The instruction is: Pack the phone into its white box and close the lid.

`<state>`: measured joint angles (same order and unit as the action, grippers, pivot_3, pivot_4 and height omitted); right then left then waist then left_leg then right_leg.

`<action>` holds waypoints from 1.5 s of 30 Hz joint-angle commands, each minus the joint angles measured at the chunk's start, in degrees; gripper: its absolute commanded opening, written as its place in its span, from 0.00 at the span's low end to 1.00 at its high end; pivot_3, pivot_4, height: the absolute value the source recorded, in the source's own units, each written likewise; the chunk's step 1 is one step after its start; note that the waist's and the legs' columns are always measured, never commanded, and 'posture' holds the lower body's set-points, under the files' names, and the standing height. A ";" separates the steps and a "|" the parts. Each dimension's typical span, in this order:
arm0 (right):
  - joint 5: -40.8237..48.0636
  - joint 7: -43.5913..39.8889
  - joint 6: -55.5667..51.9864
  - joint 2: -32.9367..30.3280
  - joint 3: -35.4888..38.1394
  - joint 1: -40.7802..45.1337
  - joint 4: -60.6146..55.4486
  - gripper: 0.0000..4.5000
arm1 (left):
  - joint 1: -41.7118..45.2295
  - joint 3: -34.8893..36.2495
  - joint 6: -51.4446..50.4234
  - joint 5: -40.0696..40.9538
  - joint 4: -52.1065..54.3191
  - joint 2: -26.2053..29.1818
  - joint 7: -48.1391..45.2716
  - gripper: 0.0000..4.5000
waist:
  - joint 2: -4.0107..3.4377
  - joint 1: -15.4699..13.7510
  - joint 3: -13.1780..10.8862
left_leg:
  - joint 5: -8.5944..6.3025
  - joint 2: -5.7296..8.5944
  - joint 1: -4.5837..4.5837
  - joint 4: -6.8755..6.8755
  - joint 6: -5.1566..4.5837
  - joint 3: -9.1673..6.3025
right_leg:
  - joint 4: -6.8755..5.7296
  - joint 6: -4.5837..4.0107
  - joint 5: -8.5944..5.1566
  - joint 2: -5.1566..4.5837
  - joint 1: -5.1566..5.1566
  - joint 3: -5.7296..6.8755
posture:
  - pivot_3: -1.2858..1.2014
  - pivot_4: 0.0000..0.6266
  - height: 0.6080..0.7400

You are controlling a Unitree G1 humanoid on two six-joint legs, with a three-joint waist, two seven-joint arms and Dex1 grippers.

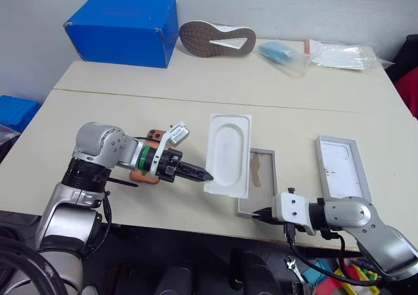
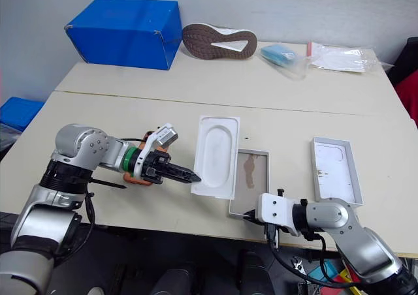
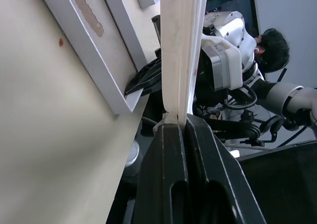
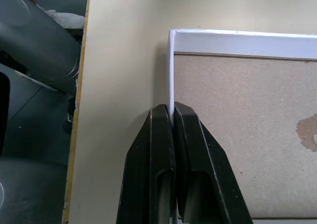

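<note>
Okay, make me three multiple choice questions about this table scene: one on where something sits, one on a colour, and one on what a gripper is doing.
1. Where does the lid lie?
A. Right of the white box
B. Under the blue box
C. Beside the shoe

2. What colour is the white box's floor?
A. Green
B. Brownish cardboard
C. Black

3. What is the right gripper doing?
A. Hanging open above the table
B. Holding the phone
C. Shut on a wall of the white box

Key: 1 A, the lid lies apart on the box's right. 2 B, the right wrist view shows brown board with a darker smear. 3 C, its fingers pinch the thin wall. The left gripper clamps the white moulded insert.
</note>
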<state>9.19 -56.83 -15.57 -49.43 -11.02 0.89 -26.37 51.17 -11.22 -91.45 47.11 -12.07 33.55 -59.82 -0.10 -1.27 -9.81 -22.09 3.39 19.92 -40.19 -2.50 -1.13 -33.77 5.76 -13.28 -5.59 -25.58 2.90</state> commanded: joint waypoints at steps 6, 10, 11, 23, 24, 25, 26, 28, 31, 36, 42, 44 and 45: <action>4.91 0.94 -5.43 0.00 3.72 -3.36 -7.45 0.51 | 5.73 -0.06 1.14 0.29 -5.15 2.12 -3.81 0.00 | 0.00 -0.08 0.00 | -0.01 0.00 -0.02 0.00 0.02 0.00 | 0.00 0.00 0.00 0.03 0.01 0.01 | 0.52 0.24 1.00; 8.15 0.49 -6.97 -0.98 7.98 -6.24 -11.71 0.83 | 8.20 -2.24 2.51 -0.33 -6.94 2.62 -6.60 0.00 | 0.00 -0.19 0.00 | -0.01 0.04 0.00 0.01 0.02 0.00 | 0.04 0.00 0.00 0.03 0.03 0.02 | 0.52 0.24 1.00; 9.82 0.18 -7.62 -1.33 10.17 -7.36 -13.29 0.90 | 8.97 -3.42 3.54 -0.98 -7.29 2.93 -7.62 0.00 | 0.00 -0.25 0.00 | -0.01 0.04 0.01 0.00 0.02 0.00 | 0.04 0.00 0.00 0.03 0.03 0.03 | 0.52 0.24 1.00; 27.05 -1.75 -15.16 -3.33 38.13 -17.62 -21.63 0.99 | 19.30 -8.53 4.51 -5.42 -16.64 -0.08 -15.56 0.00 | 0.05 -0.26 -0.03 | -0.01 0.03 0.10 0.00 -0.07 0.00 | 0.07 0.02 0.01 0.06 0.04 0.05 | 0.52 0.24 1.00; 28.12 -1.67 -15.91 -3.29 40.54 -18.28 -21.66 0.99 | 18.99 -8.02 2.64 -5.00 -15.73 -1.19 -14.44 0.00 | 0.07 -0.26 -0.04 | -0.01 0.04 0.10 -0.01 -0.09 0.00 | 0.06 0.02 0.01 0.03 0.04 0.03 | 0.52 0.24 1.00; 28.94 -1.65 -16.51 -3.23 42.72 -18.92 -21.69 0.99 | 18.61 -7.68 0.81 -4.69 -14.83 -2.10 -13.35 0.00 | 0.09 -0.26 -0.05 | -0.01 0.03 0.10 -0.01 -0.10 0.00 | 0.06 0.03 0.02 0.02 0.04 0.02 | 0.52 0.24 1.00; 29.80 -1.53 -17.20 -3.18 44.76 -19.49 -21.71 0.99 | 18.20 -7.91 -0.32 -4.16 -14.33 -2.81 -12.13 0.00 | 0.09 -0.27 -0.05 | -0.01 0.03 0.13 -0.02 -0.10 0.00 | 0.05 0.03 0.02 0.01 0.03 0.01 | 0.52 0.24 1.00; 31.23 -1.46 -18.40 -3.11 48.40 -20.61 -21.75 0.99 | 16.98 -9.35 -1.03 -2.46 -13.20 -3.51 -9.68 0.00 | 0.11 -0.30 -0.06 | -0.01 0.02 0.13 -0.01 -0.11 -0.03 | 0.06 0.03 0.02 -0.04 0.03 0.01 | 0.52 0.24 1.00; 32.69 -1.40 -19.63 -2.91 52.76 -22.11 -21.80 0.99 | 14.44 -10.93 -1.05 0.18 -11.66 -4.36 -5.03 0.00 | 0.11 -0.23 -0.06 | -0.01 0.01 0.11 -0.01 -0.10 -0.03 | 0.04 0.03 0.02 -0.08 0.02 -0.02 | 0.52 0.24 1.00; 34.97 -0.23 -21.44 -2.76 56.92 -23.59 -22.18 0.99 | 10.51 -8.91 -1.05 4.39 -13.14 -7.53 4.73 0.00 | 0.12 -0.30 -0.07 | -0.01 0.00 0.05 -0.02 -0.09 -0.02 | -0.02 0.03 0.02 -0.07 0.03 -0.08 | 0.52 0.24 1.00; 35.89 1.15 -22.06 -2.44 58.13 -25.35 -23.59 0.99 | 6.78 -7.04 -1.05 9.46 -12.45 -11.37 14.69 0.00 | 0.12 -0.35 -0.07 | -0.02 0.01 0.03 -0.02 -0.08 -0.01 | -0.02 0.03 0.02 -0.08 0.03 -0.08 | 0.52 0.24 1.00; 36.34 1.85 -22.31 -2.35 58.25 -25.60 -23.87 0.99 | 6.39 -6.56 -1.05 11.37 -13.19 -12.76 17.28 0.00 | 0.12 -0.39 -0.07 | -0.02 0.01 0.03 -0.03 -0.08 -0.01 | -0.02 0.04 0.02 -0.08 0.04 -0.08 | 0.52 0.24 1.00; 36.51 2.19 -22.38 -2.37 58.22 -25.70 -24.03 0.99 | 6.23 -6.39 -1.05 12.09 -13.58 -13.39 18.64 0.00 | 0.12 -0.45 -0.07 | -0.02 0.01 0.02 -0.03 -0.08 -0.01 | -0.02 0.04 0.02 -0.08 0.04 -0.08 | 0.52 0.24 1.00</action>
<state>44.60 -55.29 -37.82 -52.21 45.41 -24.63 -48.98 57.13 -19.04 -92.45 56.56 -25.70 20.59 -42.81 0.02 -1.72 -9.89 -22.11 3.40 19.94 -40.22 -2.58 -1.14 -33.78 5.80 -13.26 -5.67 -25.54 2.82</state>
